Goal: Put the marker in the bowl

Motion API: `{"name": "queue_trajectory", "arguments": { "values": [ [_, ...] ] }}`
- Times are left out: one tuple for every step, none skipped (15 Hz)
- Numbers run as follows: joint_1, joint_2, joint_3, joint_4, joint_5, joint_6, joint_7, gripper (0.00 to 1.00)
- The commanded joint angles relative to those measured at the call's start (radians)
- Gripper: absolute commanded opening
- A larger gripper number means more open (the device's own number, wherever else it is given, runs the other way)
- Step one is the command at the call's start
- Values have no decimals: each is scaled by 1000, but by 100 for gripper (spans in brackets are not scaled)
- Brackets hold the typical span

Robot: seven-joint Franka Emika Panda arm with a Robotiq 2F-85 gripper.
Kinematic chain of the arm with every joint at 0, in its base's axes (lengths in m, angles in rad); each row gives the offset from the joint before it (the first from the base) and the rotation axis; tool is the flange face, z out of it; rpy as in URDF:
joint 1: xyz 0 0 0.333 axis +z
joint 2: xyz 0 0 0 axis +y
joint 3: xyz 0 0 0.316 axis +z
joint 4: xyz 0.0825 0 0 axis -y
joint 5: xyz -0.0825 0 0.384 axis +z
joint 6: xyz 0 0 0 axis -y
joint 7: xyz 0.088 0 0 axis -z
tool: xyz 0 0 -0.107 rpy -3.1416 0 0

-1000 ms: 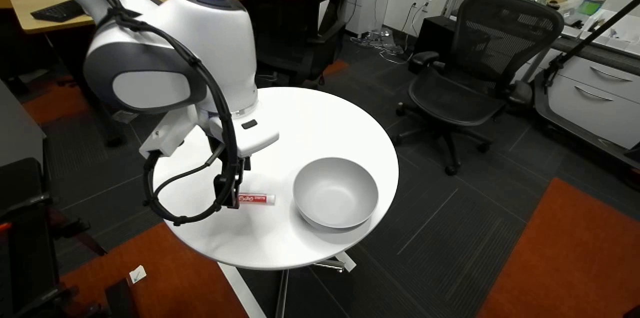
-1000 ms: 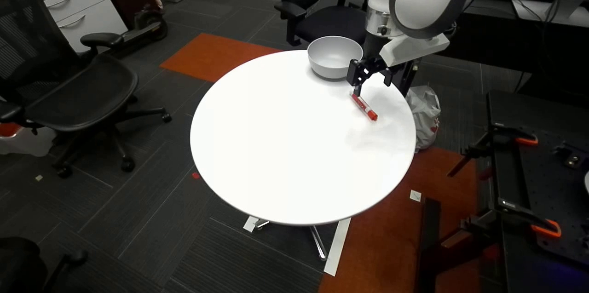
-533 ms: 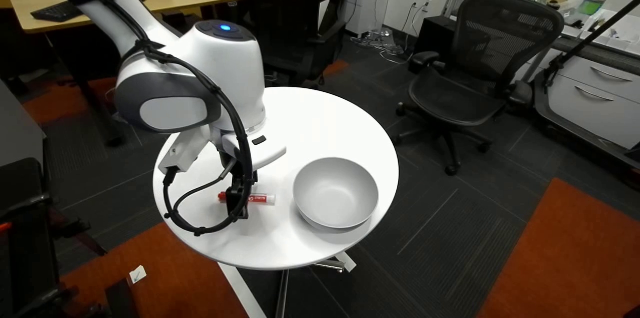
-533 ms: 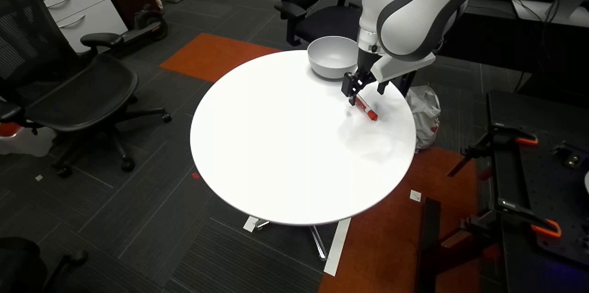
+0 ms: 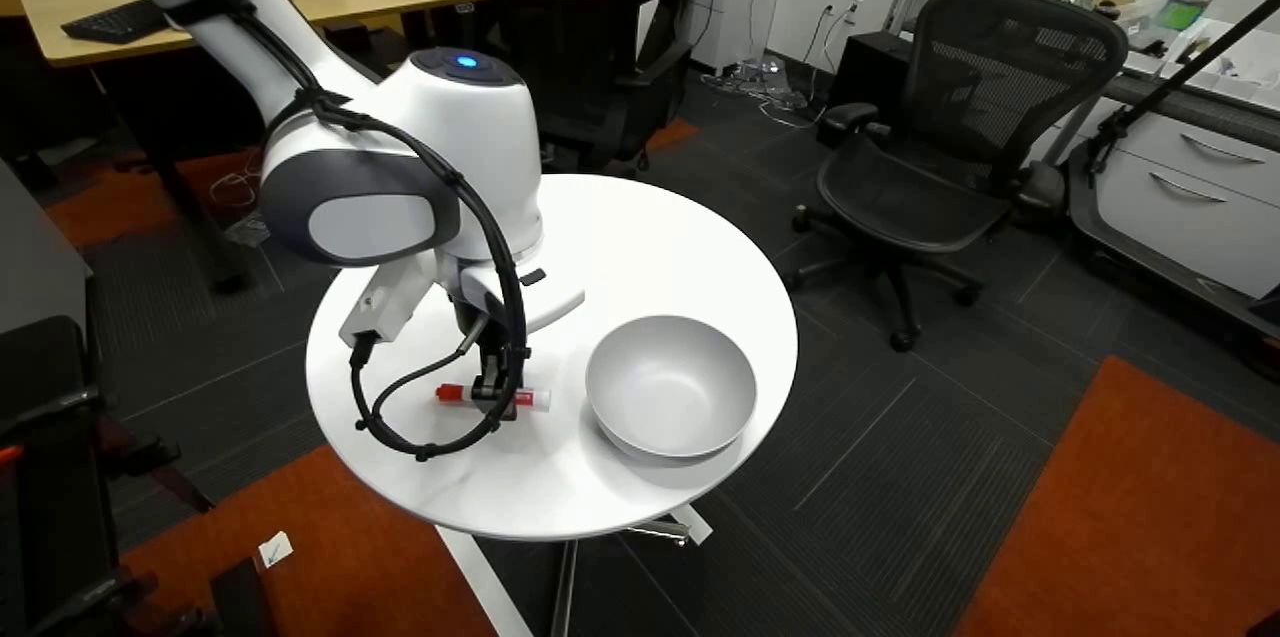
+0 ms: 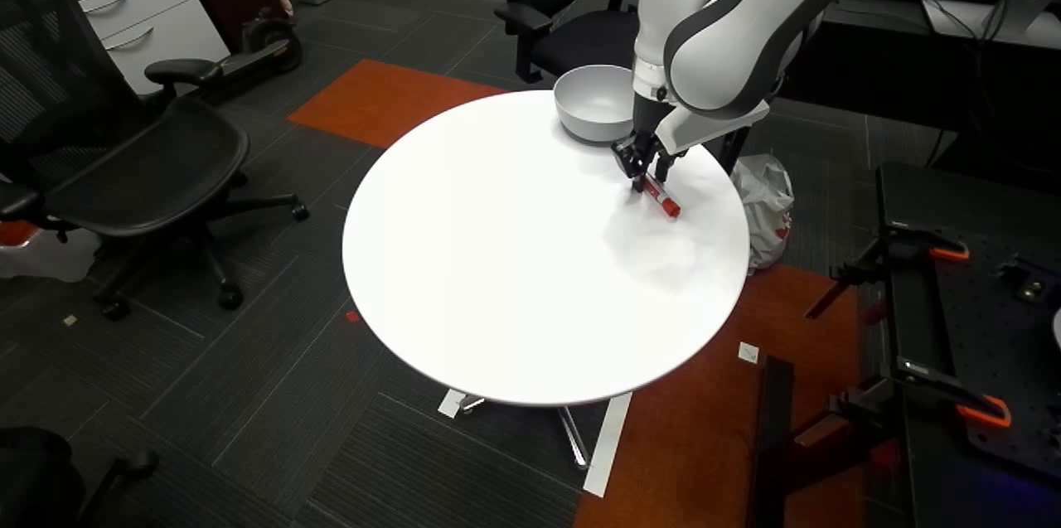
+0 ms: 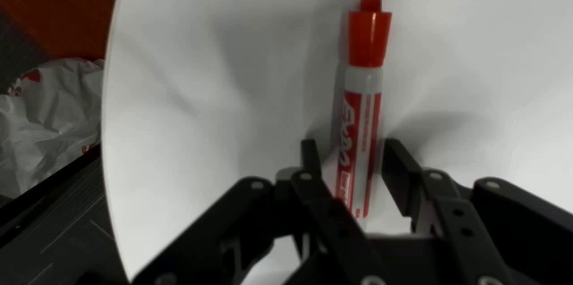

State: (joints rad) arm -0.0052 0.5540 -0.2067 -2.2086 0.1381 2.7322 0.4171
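The red marker point(image 7: 365, 119) lies flat on the white table, its cap pointing away from my gripper point(image 7: 350, 146) in the wrist view. My fingers straddle the label part and are partly drawn in. A gap shows between the marker and the left finger point(image 7: 310, 157); the right finger point(image 7: 400, 177) is very close to its side or touching it. In an exterior view the cap end of the marker point(image 5: 450, 393) sticks out past the gripper point(image 5: 497, 399), whose fingers partly cover the barrel. The grey bowl point(image 5: 672, 387) stands upright beside it, with nothing seen inside.
The round white table point(image 6: 497, 263) carries the marker and bowl. Its edge runs close to the bowl. Beyond the edge, a crumpled plastic bag point(image 7: 53, 119) sits lower down. Office chairs point(image 5: 960, 117) stand around, and a dark bench with clamps point(image 6: 978, 329) is nearby.
My gripper has come down and across toward the bowl's side, along the marker. In the last half second its fingers have drawn closer together around the marker. Marker and bowl have not moved.
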Motion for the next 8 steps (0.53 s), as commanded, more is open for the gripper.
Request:
{"name": "queue_trajectory", "arguments": {
  "values": [
    [29, 13, -26, 22, -16, 2, 37, 12],
    [29, 4, -23, 20, -14, 0, 34, 5],
    [34, -8, -24, 17, -16, -3, 34, 0],
    [45, -30, -26, 9, -24, 0, 32, 4],
    [59, -44, -34, 6, -35, -1, 39, 5],
    [79, -67, -50, -3, -55, -1, 47, 5],
    [89, -87, -59, -8, -70, 0, 47, 5],
    [104, -114, -80, -17, -92, 3, 56, 5]
  ]
}}
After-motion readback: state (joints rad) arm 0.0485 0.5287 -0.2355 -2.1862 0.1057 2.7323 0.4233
